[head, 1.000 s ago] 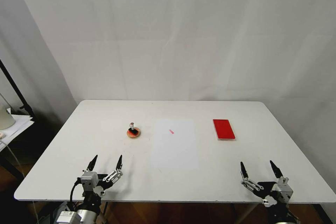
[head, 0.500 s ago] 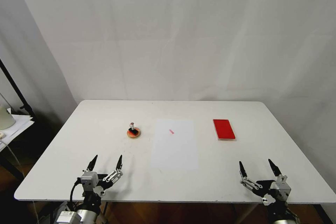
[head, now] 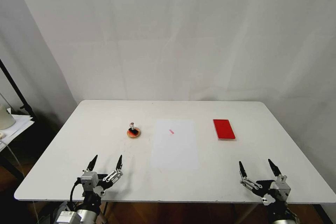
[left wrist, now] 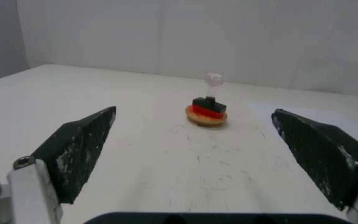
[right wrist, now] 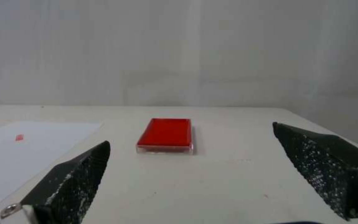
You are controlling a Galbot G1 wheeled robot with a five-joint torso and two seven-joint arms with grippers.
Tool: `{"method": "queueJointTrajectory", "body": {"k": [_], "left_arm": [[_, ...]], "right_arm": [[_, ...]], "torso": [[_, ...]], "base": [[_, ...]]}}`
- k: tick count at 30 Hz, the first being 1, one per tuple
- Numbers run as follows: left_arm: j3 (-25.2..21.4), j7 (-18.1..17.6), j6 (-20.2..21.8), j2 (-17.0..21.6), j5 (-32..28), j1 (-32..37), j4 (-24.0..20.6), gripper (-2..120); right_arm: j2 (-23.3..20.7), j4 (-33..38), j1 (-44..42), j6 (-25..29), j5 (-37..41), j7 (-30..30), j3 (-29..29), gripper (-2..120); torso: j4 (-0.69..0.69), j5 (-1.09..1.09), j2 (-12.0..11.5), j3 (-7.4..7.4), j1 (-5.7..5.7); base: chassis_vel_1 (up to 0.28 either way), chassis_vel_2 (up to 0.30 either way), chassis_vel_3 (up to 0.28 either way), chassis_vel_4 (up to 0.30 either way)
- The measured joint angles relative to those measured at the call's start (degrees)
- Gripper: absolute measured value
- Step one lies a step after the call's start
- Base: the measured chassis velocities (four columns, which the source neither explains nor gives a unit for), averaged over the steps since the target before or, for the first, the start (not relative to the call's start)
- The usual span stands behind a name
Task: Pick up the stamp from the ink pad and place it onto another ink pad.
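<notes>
The tabletop (head: 105, 168) is smooth matt white, faintly scuffed. A paper sheet (head: 175, 147) lies flat and matt. The stamp (left wrist: 209, 102) has a clear glassy knob on a black base. The ink pad (right wrist: 166, 132) looks glossy red in a clear plastic rim.

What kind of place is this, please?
Probably a lab or test room set up for robot recording: a plain white table before a white backdrop, with a stamp, a round ink pad and a red rectangular ink pad.
</notes>
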Motion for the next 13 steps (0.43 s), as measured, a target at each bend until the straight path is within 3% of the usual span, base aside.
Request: {"method": "queueJointTrajectory", "body": {"k": [13], "left_arm": [[0.00,0.00,0.00,0.00,0.00,0.00,0.00,100]], "right_arm": [[-0.01,-0.02,0.01,0.00,0.03,0.03,-0.03,100]], "torso": [[0.00,0.00,0.00,0.00,0.00]], "base": [[0.000,0.000,0.000,0.000]]}}
